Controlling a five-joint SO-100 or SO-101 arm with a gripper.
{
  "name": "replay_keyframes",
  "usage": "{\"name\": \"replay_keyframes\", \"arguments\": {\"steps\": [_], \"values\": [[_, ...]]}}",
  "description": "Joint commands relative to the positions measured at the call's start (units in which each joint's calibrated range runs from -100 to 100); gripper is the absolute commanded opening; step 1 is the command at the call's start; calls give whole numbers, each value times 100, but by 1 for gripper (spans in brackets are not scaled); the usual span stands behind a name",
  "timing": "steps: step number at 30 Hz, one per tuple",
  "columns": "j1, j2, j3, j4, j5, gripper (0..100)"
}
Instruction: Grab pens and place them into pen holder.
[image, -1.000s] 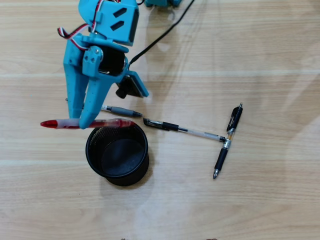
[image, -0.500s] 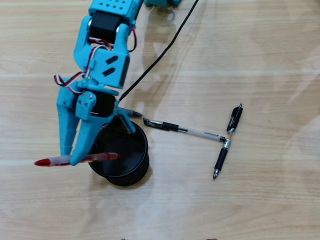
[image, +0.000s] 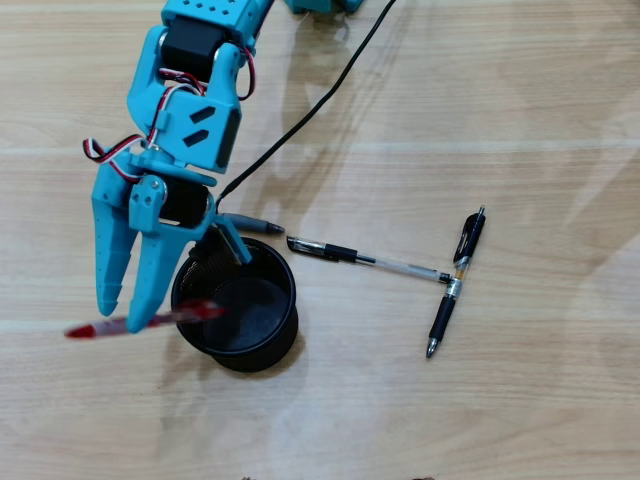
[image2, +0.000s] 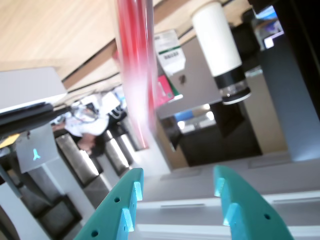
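swinging further left, the arm (image: 195, 110) reached down over the pen holder (image: 236, 312). its gripper (image: 125, 318) was letting go of the blurred red pen (image: 140, 321).

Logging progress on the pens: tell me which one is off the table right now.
The red pen. It is up at the opening gripper, blurred, one end over the pen holder. The grey-sleeved pen, clear pen and black pen lie flat on the table.

Red pen (image: 140, 319) over pen holder (image: 236, 312) rim
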Motion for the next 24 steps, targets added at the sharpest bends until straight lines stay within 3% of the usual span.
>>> {"name": "replay_keyframes", "arguments": {"steps": [1,9,12,15,18,19,24], "values": [[44,-254,-315,-96,2,17],[-21,-718,-315,136,-133,14],[205,-1488,-297,746,-557,14],[713,-2240,-297,1288,-1362,14],[1391,-2832,-297,2319,-2162,14],[1770,-2967,-252,3376,-2616,14],[1802,-2629,463,5215,-2711,19]]}}
